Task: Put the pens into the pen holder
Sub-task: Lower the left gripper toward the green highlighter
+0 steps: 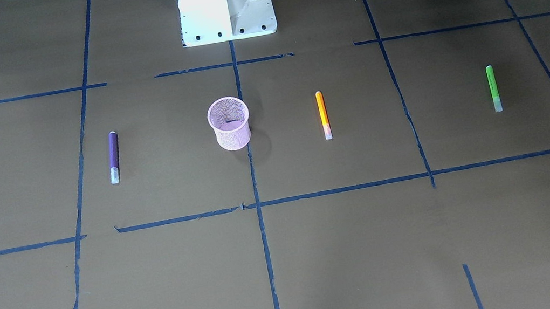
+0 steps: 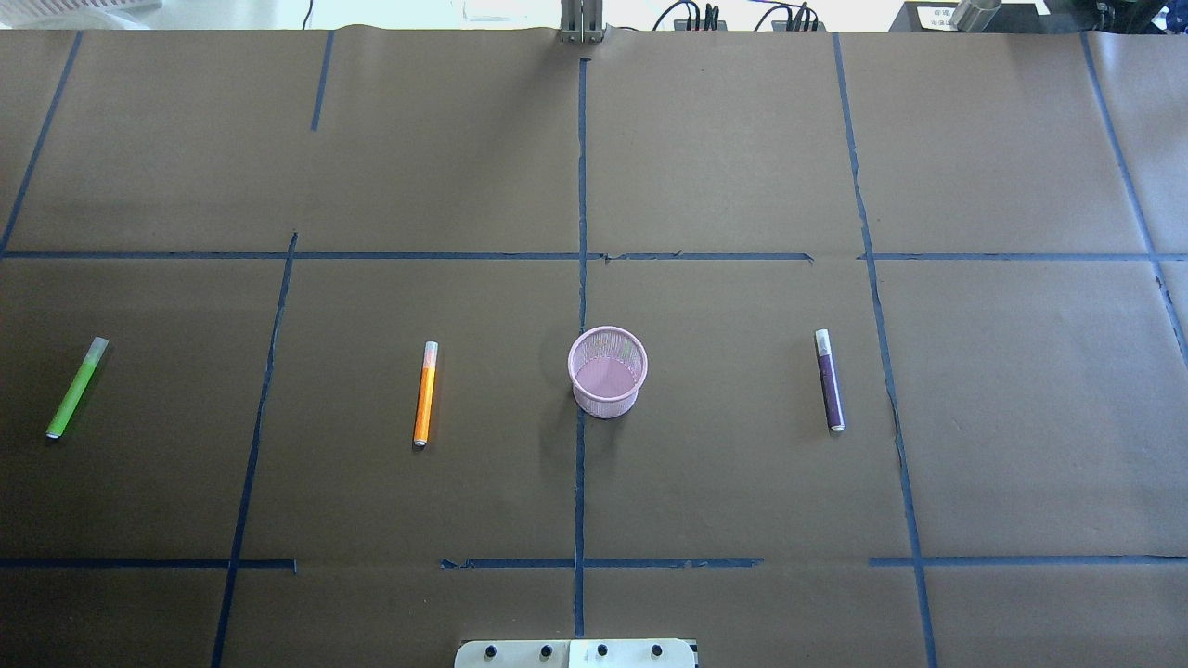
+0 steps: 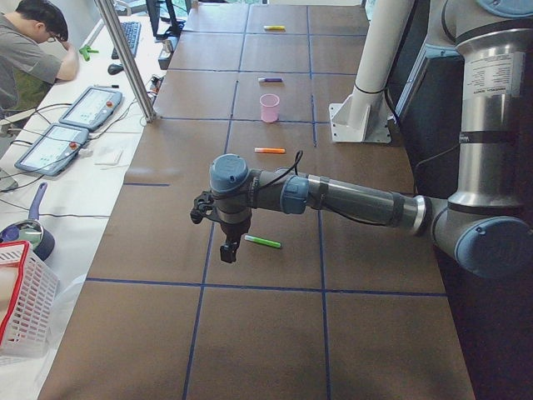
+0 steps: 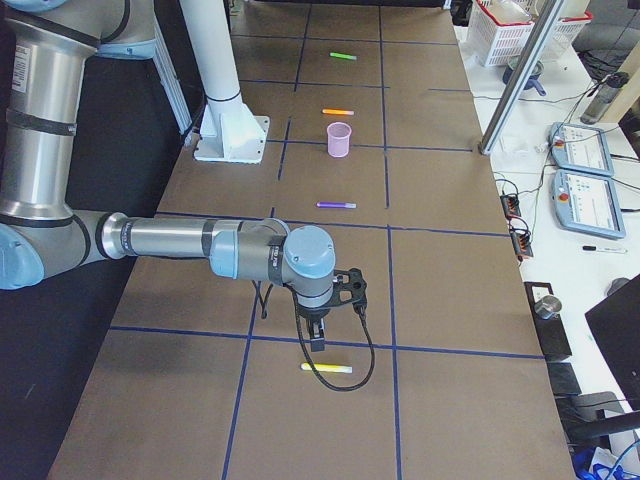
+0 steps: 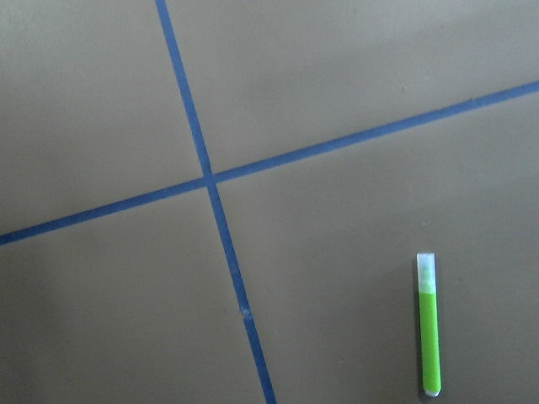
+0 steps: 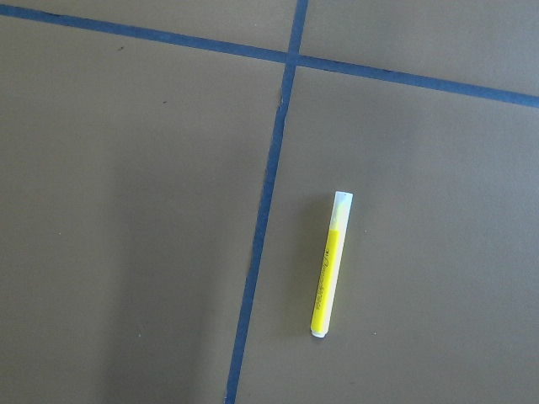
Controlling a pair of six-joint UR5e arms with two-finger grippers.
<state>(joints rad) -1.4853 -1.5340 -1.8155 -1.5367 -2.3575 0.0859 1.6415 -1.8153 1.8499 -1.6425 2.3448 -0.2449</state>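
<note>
**Four pens lying flat, pen holder standing mid-worktop**

The pink pen holder (image 2: 605, 404) is standing upright at the middle of the worktop (image 2: 742, 139), on the blue tape line (image 2: 581, 167) that runs from the robot's edge to the far edge. All the pens are lying flat on the worktop, apart from the holder. The orange pen (image 2: 425, 394) is lying toward the left edge from the holder. The green pen (image 2: 76, 390) is lying well beyond it, near the left edge. The purple pen (image 2: 830, 380) is lying on the holder's other side, toward the right edge. A yellow pen (image 6: 330, 265) is lying farther out, near the right edge.

The left fingers (image 3: 226, 252) are hanging above the worktop near the green pen, not touching it. The right fingers (image 4: 316, 338) are hanging well above the worktop near the yellow pen. Both show only in the side views, so I cannot tell whether either pair is spread or closed.
</note>
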